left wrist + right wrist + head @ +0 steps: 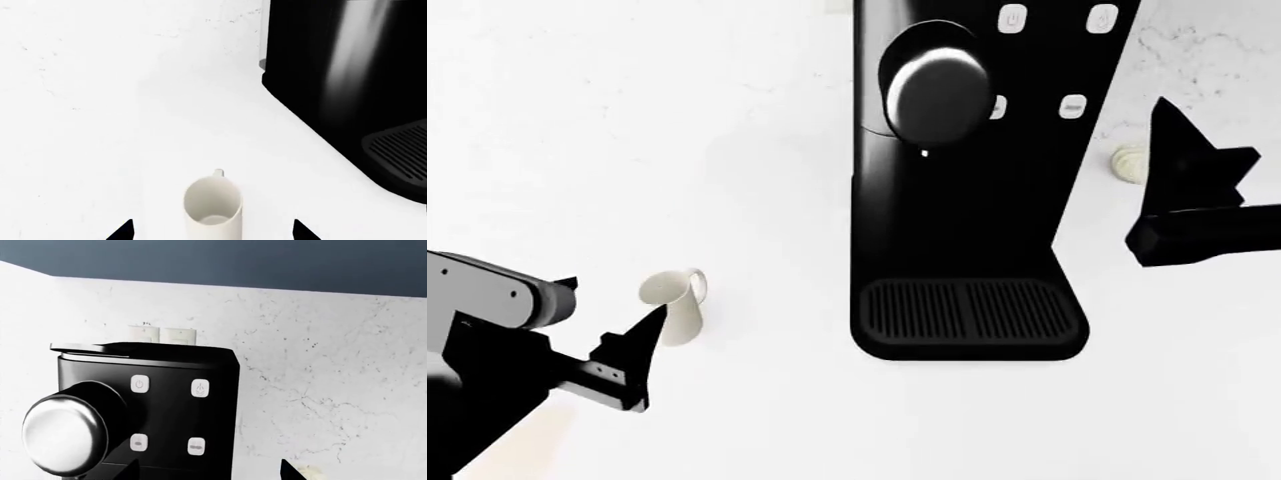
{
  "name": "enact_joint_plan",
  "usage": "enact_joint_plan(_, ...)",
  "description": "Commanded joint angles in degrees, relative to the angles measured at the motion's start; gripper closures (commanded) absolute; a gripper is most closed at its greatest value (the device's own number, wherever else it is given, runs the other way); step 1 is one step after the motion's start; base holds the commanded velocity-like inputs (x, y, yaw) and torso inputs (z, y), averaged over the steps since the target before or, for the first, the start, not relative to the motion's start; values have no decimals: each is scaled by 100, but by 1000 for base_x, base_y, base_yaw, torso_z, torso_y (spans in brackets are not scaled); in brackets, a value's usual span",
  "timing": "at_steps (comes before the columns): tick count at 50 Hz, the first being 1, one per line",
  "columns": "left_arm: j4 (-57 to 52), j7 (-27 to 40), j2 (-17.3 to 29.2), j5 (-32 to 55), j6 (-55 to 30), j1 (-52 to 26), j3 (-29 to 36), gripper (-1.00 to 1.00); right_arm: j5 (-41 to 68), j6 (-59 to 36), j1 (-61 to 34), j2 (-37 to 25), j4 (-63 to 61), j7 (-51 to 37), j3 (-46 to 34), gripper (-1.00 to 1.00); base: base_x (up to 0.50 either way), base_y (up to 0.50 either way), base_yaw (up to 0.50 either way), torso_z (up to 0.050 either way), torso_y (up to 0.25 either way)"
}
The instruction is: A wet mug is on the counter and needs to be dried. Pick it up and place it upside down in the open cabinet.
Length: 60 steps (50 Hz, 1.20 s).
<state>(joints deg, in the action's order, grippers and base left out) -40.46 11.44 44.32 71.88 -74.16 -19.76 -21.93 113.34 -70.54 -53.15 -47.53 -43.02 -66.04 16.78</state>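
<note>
My left gripper [213, 231] sits low over the counter [100, 125], jaws spread wide, dark fingertips [121, 231] flanking the mug [212, 207] with white showing on either side, so nothing is clamped. The mug stands upright between them, mouth open toward my wrist camera, handle a small nub on its far side. From the head view the same mug [674, 305] is on the counter at my left, just beyond my left gripper [634, 345], one dark finger [641, 335] overlapping its near edge (touching or just in front, I cannot tell).

Further out and to the right of the mug, well apart from it, stands the coffee machine [974, 200], tall and black, its ribbed drip tray [968, 310] nearest me and a shiny round knob [932, 95] above, with four pale buttons [1013, 17] beside that.

My right gripper [1188, 190] hangs up by the machine's right side, holding nothing. In its own wrist view only two dark fingertips [288, 471] peek in, clearly apart, with the machine's front on the left of the picture. Just beyond it on the counter lies a small cream ball [1130, 163]. Farthest off, a marbled white wall [333, 365] with a pair of switch plates [162, 333], and a dark blue band [233, 262] above.
</note>
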Motion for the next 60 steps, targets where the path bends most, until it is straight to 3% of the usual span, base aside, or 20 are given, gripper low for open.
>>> enact_joint_plan(1, -122, -1179, 43, -1470, 768, 998, 224, -100, 75, 78, 108, -67, -91, 14, 98, -100, 0, 0, 0, 0, 0)
enact_joint_plan(14, 0, -1614, 51, -2019, 1339, 1438, 552, -100, 26, 121, 209, -59, -148, 39, 138, -100, 0, 0, 0, 0, 0)
enact_joint_plan(28, 762, -1594, -299, -2931, 1816, 799, 1744, -100, 70, 208, 336, -93, -232, -5, 169, -100, 0, 0, 0, 0, 0)
enact_joint_plan(60, 1964, -1672, -741, -3728, 2268, 65, 2884, -100, -137, 185, 924, 33, -396, 263, 615, -100, 0, 0, 0, 0, 0)
